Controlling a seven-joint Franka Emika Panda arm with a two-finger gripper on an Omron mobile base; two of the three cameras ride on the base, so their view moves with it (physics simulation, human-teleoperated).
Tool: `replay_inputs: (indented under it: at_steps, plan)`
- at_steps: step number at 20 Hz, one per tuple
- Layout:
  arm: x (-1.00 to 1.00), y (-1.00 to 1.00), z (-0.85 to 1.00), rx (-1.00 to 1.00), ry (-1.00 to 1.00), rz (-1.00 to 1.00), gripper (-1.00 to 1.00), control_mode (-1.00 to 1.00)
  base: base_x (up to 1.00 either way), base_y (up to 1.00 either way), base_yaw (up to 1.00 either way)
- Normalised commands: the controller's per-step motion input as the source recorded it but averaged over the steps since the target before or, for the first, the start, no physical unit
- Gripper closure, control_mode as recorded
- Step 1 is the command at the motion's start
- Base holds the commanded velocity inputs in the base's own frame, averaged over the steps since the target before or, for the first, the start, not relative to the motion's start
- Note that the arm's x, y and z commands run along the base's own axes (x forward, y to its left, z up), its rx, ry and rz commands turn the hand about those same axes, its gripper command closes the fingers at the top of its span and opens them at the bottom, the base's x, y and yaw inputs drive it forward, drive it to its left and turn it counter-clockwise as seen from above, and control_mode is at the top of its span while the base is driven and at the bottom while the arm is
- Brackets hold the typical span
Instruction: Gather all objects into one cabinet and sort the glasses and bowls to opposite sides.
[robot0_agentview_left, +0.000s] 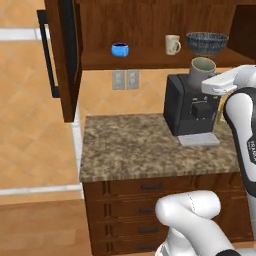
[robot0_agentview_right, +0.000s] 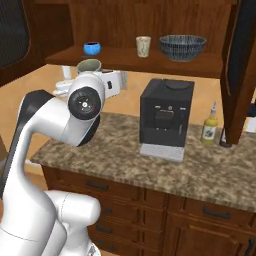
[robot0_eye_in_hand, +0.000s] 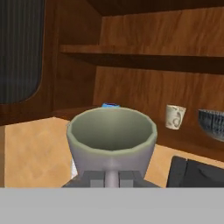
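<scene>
Wall cabinet (robot0_agentview_left: 150, 30), dark reddish-brown wood with visible grain, door swung open at left with a black bar handle (robot0_agentview_left: 47, 55). One long shelf inside; a second shelf board higher up in the hand view.

Worktop (robot0_agentview_left: 130, 145): speckled brown-grey stone slab over dark wood drawers with black pulls.

Coffee machine (robot0_agentview_right: 165, 112), a boxy matte black block with a pale grey drip tray at its foot, stands on the worktop below the shelf.

Bowl (robot0_agentview_right: 182, 47): wide, dark grey-blue, fine pale pattern, rounded sides, on the right part of the shelf.

Grey mug (robot0_eye_in_hand: 111, 138): plain, thick-walled, slightly flared with a pale greenish rim, upright and mouth up. Held in the air in front of the cabinet, below shelf level, above the coffee machine in the left base view.

Tool (robot0_eye_in_hand: 112, 177): its fingers pinch the grey mug by its handle on the near side; the jaws themselves are visible in front of the mug in the hand view.

Cream mug (robot0_agentview_left: 172, 44): small cylinder with a handle and a faint mark, on the shelf just left of the bowl, apart from it.

Blue cup (robot0_agentview_left: 120, 49): squat, glossy bright blue, further left on the shelf.

Yellow bottle (robot0_agentview_right: 210, 127), narrow-necked, on the worktop right of the machine.
</scene>
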Motion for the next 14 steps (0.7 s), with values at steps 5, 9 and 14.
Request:
replay_inputs:
  at_steps: [5, 9, 14]
  plan:
    - [0.0, 0.0, 0.0, 0.0, 0.0, 0.0, 1.0, 1.0, 1.0, 0.16, -0.02]
    - [0.0, 0.0, 0.0, 0.0, 0.0, 0.0, 1.0, 1.0, 1.0, 0.34, -0.03]
    - [0.0, 0.0, 0.0, 0.0, 0.0, 0.0, 1.0, 1.0, 0.24, 0.07, -0.03]
